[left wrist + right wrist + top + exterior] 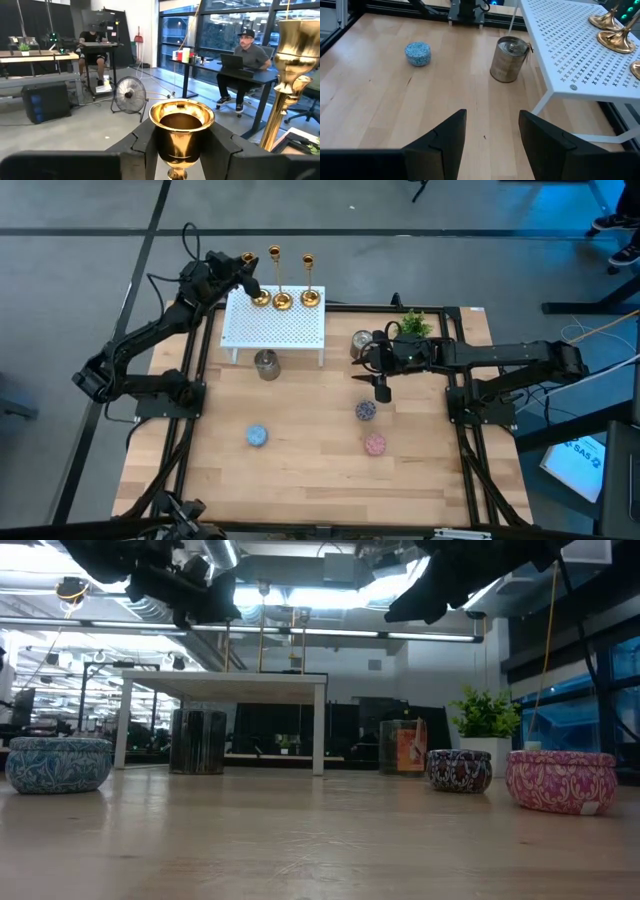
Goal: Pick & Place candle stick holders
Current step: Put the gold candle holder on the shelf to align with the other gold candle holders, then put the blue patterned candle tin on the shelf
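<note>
Fingers (pixel 227 150) of the left gripper (pixel 181 150) pinch the leftmost candlestick (pixel 180 125) just under its cup, stem upright; we note right gripper (pixel 492 137) spread, well apart.

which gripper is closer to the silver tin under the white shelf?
Right. The left gripper is up on the white shelf at a gold candlestick, well behind the silver tin; the right gripper hangs nearer, to its right.
</note>
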Controlling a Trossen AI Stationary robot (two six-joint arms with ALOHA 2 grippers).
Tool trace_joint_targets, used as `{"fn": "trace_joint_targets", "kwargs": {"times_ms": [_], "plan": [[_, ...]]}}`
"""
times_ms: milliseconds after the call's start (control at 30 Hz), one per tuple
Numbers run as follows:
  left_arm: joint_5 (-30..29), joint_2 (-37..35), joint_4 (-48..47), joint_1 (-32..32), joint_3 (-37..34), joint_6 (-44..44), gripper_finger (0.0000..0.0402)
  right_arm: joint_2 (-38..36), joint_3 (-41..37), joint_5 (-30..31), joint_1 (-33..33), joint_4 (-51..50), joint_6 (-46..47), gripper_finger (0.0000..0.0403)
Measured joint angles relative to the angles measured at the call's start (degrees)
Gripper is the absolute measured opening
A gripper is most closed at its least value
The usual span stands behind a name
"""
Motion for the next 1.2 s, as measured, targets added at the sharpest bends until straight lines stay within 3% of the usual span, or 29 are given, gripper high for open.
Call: {"fn": "trace_joint_targets", "kwargs": {"times_ms": [433,900,1200], "plan": [[3.47,-0.55,-0.57,0.00,-0.02,-0.24,0.0158,0.00,0.00,0.13,0.01,0.00,0.00,0.0186],[3.36,-5.24,-9.51,0.02,-0.02,1.60,0.0253,0.00,0.00,0.11,0.04,-0.11,0.17,0.0185],[3.50,-11.36,-17.48,-0.02,-0.02,3.06,0.0263,0.00,0.00,-0.02,0.04,-0.89,1.31,0.0185]]}}
